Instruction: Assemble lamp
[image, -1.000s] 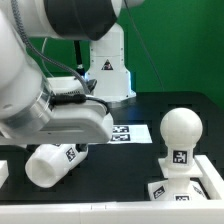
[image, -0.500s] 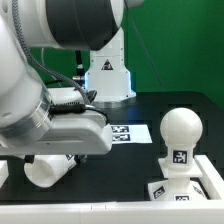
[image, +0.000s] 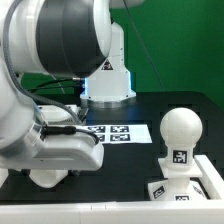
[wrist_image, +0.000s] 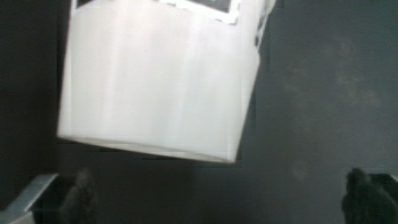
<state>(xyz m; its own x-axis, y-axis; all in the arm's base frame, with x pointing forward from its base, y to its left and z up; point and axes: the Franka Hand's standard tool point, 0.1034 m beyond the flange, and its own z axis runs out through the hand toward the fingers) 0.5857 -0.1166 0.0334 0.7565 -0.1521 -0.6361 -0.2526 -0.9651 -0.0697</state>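
Below the spread-open tool (wrist_image: 199, 195) lies the shade (wrist_image: 160, 85), its square tag (wrist_image: 205, 8) unreadable.

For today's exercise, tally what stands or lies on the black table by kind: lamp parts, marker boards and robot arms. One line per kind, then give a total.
Lamp parts: 3, namely the bulb seated in the base, and the shade lying on its side under the gripper
Marker board: 1
Robot arm: 1
Total: 5
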